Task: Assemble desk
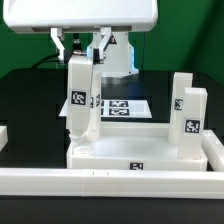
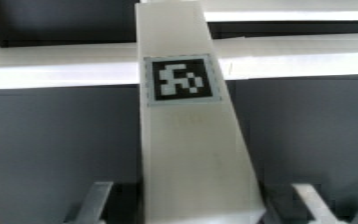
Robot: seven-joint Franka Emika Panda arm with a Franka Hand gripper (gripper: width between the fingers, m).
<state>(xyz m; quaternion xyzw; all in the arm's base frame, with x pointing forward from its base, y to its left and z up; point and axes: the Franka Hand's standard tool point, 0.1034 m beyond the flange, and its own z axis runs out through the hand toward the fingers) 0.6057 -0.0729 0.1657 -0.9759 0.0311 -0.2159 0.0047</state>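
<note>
Exterior view faces the desk top [image 1: 140, 150] frontally; wrist view looks closely along the held leg [image 2: 185, 120], shared.

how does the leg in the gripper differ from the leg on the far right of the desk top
The held leg is gripped at its top by the gripper; the right leg stands free. The held leg is at the desk top's left corner in the exterior view; the right leg at the opposite end. Both are white, upright and tagged.

Robotics lab bench: black table [image 1: 30, 100] with white border rails [image 1: 60, 180], printed marker board [image 1: 125, 105] lying flat, tagged white kit parts, robot arm [image 1: 100, 20] over it, plain backdrop.
</note>
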